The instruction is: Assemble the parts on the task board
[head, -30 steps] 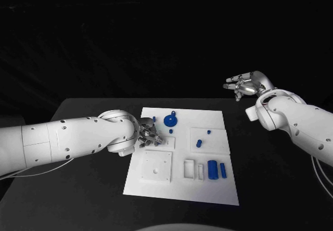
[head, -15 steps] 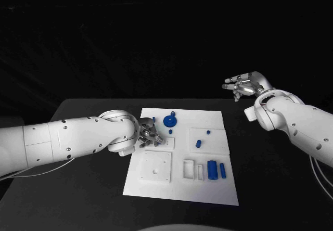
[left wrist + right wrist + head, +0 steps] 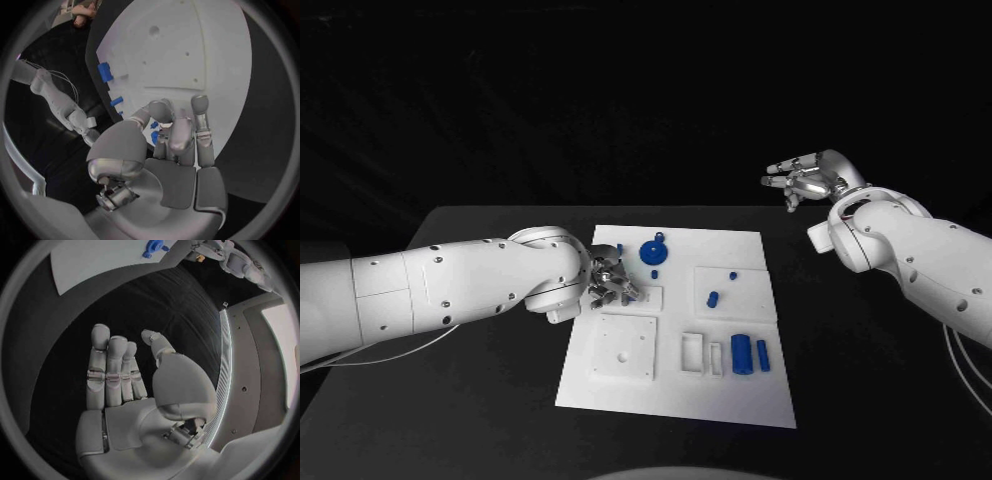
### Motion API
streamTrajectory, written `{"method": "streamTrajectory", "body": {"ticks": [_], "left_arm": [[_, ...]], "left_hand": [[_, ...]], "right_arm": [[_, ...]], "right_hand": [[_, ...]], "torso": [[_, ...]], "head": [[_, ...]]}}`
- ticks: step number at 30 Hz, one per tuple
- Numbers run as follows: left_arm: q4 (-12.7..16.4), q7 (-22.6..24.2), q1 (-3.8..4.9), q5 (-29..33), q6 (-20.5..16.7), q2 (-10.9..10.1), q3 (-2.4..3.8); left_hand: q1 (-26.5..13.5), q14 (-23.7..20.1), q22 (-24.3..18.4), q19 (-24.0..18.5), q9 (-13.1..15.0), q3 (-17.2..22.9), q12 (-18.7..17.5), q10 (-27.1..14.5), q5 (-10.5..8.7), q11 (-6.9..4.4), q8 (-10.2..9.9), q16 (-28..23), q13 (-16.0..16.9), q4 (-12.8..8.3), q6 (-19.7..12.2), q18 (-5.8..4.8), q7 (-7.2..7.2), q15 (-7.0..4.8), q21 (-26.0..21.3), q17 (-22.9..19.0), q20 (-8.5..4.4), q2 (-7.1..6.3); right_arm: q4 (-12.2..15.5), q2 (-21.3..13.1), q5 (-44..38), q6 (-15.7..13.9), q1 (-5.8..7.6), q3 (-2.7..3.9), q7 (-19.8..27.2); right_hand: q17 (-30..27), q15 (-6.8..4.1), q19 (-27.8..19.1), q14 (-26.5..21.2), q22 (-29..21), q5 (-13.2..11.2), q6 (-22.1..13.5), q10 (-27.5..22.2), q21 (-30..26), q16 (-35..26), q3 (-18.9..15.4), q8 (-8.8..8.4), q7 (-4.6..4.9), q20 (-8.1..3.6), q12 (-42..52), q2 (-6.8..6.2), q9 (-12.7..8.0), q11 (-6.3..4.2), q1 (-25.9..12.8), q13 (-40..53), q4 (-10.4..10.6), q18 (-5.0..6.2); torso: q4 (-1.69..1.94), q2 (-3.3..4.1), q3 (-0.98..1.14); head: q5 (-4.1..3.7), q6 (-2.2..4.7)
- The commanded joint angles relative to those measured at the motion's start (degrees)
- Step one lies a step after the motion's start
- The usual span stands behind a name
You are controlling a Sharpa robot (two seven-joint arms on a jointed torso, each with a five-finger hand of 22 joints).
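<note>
The white task board lies in the middle of the black table. My left hand hovers low over the board's left edge with its fingers curled in. In the left wrist view that hand shows no part in its grip, and the blue bits seen past its fingers lie on the board. On the board are a round blue piece, a small blue peg, another peg and two blue cylinders. My right hand is raised beyond the table's far right, fingers close together and partly curled and holding nothing.
A raised white square block with holes sits on the board near my left hand, and white slotted frames stand beside the cylinders. Bare black table surrounds the board on all sides.
</note>
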Motion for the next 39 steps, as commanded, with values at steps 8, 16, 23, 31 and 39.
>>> {"method": "streamTrajectory", "body": {"ticks": [8, 16, 23, 31, 39], "left_arm": [[-0.28, -0.29, -0.08, 2.84, 0.64, 0.15, -0.1], [-0.06, 0.05, -0.04, 3.25, 0.51, -0.15, -0.1], [0.35, 0.18, 0.18, 3.3, 0.66, -0.56, -0.09], [0.61, 0.33, 0.33, 3.31, 0.6, -0.86, -0.09], [1.0, 0.74, 0.52, 3.41, 1.24, -1.27, -0.08]], "left_hand": [[0.0, -0.54, -0.22, 0.05, -4.47, -0.45, -0.78, 0.54, 1.4, -1.84, -2.47, -1.02, -1.11, 1.48, 9.25, -1.55, -7.04, 0.07, -1.21, -1.08, -1.6, -3.32], [0.12, -0.56, -0.06, 0.34, -6.35, -0.55, -0.9, 0.55, 1.53, -1.88, -2.38, -1.21, -1.45, 2.98, 9.45, -2.37, -7.15, 0.0, -1.91, -1.16, -2.32, -5.85], [0.9, -0.56, 0.28, 0.47, -6.44, -0.42, -0.89, 0.55, 1.17, -1.98, -2.36, -1.23, -1.61, 5.58, 9.66, -2.64, -7.2, -0.03, -2.39, -1.1, -2.58, -7.96], [2.35, -0.58, 0.74, 0.67, -6.32, -0.11, -0.91, 0.57, 0.03, -2.04, -2.36, -1.3, -1.71, 9.91, 10.08, -2.64, -7.3, -0.07, -2.91, -1.13, -2.58, -10.6], [5.05, -0.69, 1.0, 0.68, -6.75, -1.27, -0.98, 0.58, -7.23, -2.02, -2.36, -1.41, -1.78, 17.1, 11.1, -2.74, -7.3, -0.06, -3.34, -1.22, -2.59, -15.3]], "right_arm": [[-0.13, 0.09, -0.08, 1.06, 0.0, 0.03, 0.29], [-0.19, 0.09, -0.08, 1.04, -0.01, 0.03, 0.29], [-0.22, 0.07, -0.08, 1.0, -0.02, 0.03, 0.29], [-0.24, 0.05, -0.08, 0.92, -0.04, 0.03, 0.31], [-0.23, -0.08, -0.08, 0.92, -0.06, 0.03, 0.36]], "right_hand": [[0.07, -0.08, 2.01, 0.18, 0.06, 0.21, 0.14, -0.43, -0.18, -0.19, 0.2, 0.13, 0.31, 0.43, -0.07, -0.11, -0.07, -0.09, -0.43, -0.09, -0.04, 0.49], [0.1, -0.06, 1.99, 0.14, 0.06, 0.33, -0.01, -0.46, -0.31, -0.22, 0.31, 0.12, 0.34, 0.44, -0.08, -0.25, -0.07, -0.06, -0.47, -0.09, 0.15, 0.49], [0.1, -0.06, 1.99, 0.14, 0.06, 0.33, -0.01, -0.46, -0.31, -0.22, 0.31, 0.12, 0.34, 0.44, -0.08, -0.25, -0.07, -0.06, -0.47, -0.09, 0.15, 0.49], [0.1, -0.06, 1.99, 0.14, 0.01, 0.34, -0.11, -0.48, -0.47, -0.24, 0.21, 0.13, 0.37, 0.45, -0.11, -0.26, -0.06, -0.04, -0.45, -0.12, 0.23, 0.51], [0.08, -0.02, 1.95, 0.09, -0.07, 0.35, -0.25, -0.53, -0.75, -0.29, 0.03, 0.12, 0.39, 0.48, -0.14, -0.34, -0.06, -0.01, -0.45, -0.13, 0.28, 0.53]], "torso": [[0.0, 0.0, -0.02], [0.05, 0.0, -0.04], [0.05, -0.02, -0.03], [0.01, 0.01, -0.04], [0.03, -0.01, -0.02]], "head": [[-0.14, 0.03], [-0.21, -0.03], [-0.19, 0.03], [-0.22, 0.14], [-0.22, 0.17]]}}
